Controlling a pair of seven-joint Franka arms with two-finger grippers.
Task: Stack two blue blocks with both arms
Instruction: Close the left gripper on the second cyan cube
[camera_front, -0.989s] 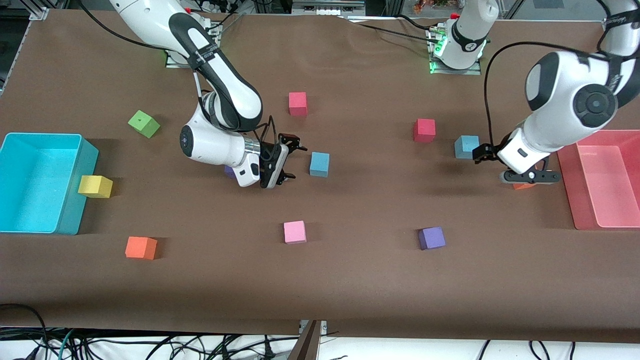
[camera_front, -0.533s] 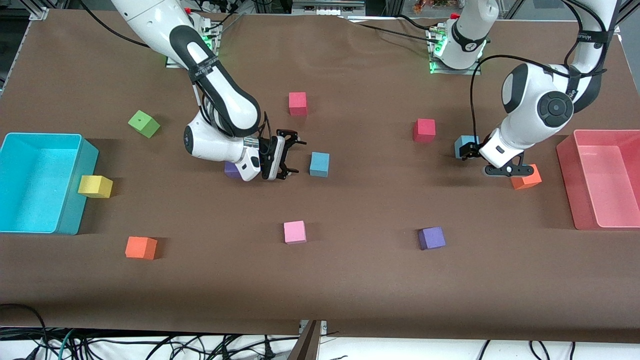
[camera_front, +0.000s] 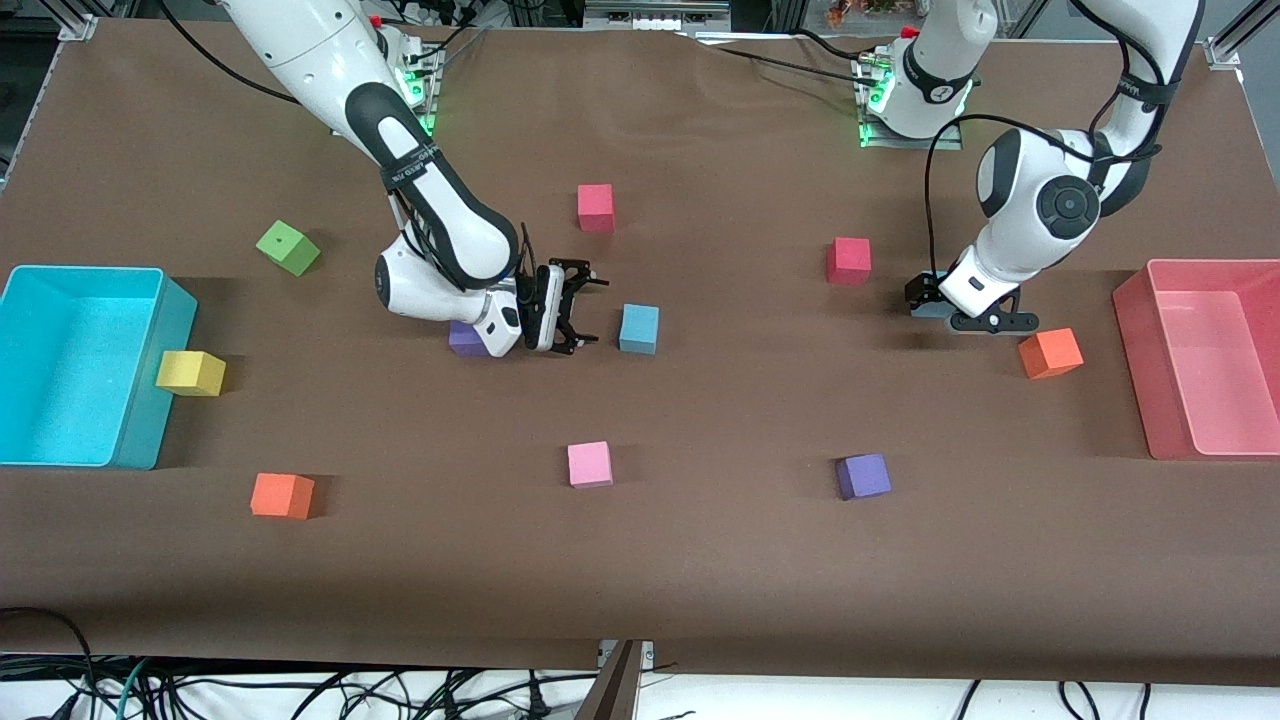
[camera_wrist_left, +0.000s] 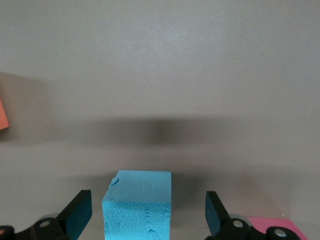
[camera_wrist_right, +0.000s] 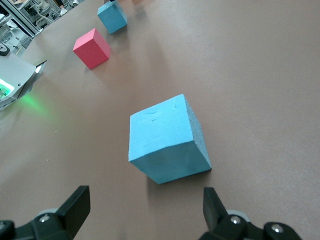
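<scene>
Straddling blue block (camera_wrist_left: 137, 206) | left tool (camera_wrist_left: 147, 220) open | right tool (camera_wrist_right: 142, 212) open, second block (camera_wrist_right: 167, 139) dented

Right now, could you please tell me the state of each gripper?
Left gripper: open, straddling a blue block, not gripping it.
Right gripper: open, empty, beside the other blue block.

Purple cube (camera_front: 466, 338) under right arm (camera_front: 572, 306)

blue block (camera_front: 928, 308) mostly hidden under left gripper (camera_front: 925, 300), purple cube (camera_front: 465, 339) half covered by right arm
</scene>
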